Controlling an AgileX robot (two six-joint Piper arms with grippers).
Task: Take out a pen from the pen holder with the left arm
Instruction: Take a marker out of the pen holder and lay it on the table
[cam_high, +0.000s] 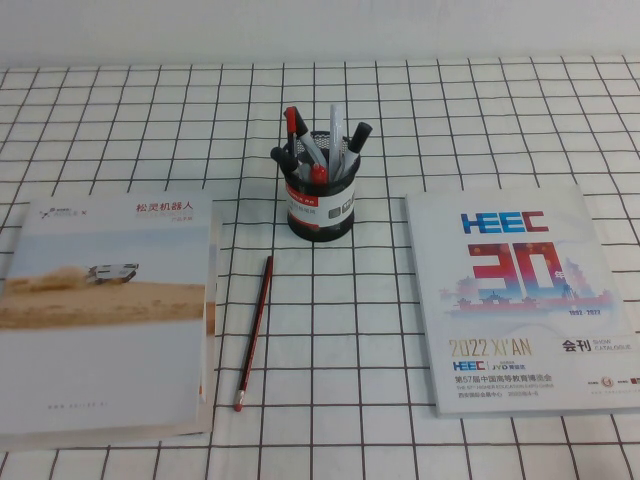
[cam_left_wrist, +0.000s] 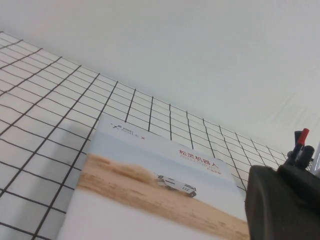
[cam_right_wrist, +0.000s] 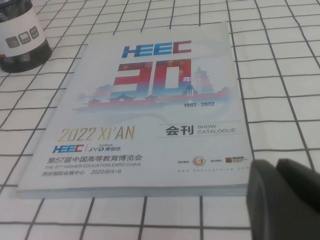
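A black mesh pen holder (cam_high: 318, 205) with a white label stands mid-table, holding several pens (cam_high: 320, 150) with red and black caps. In front of it a red pencil (cam_high: 255, 332) lies on the cloth. Neither arm shows in the high view. In the left wrist view my left gripper (cam_left_wrist: 278, 171) is shut and empty, hovering low over the near-left booklet (cam_left_wrist: 150, 190), with the pen caps (cam_left_wrist: 301, 144) just beyond its fingers. My right gripper (cam_right_wrist: 276, 167) is shut with nothing in it, at the near edge of the HEEC catalogue (cam_right_wrist: 150, 100).
A robot booklet (cam_high: 105, 320) lies at the left, an HEEC catalogue (cam_high: 525, 300) at the right. The white gridded cloth (cam_high: 330, 400) covers the table. The holder's base (cam_right_wrist: 22, 42) shows in the right wrist view.
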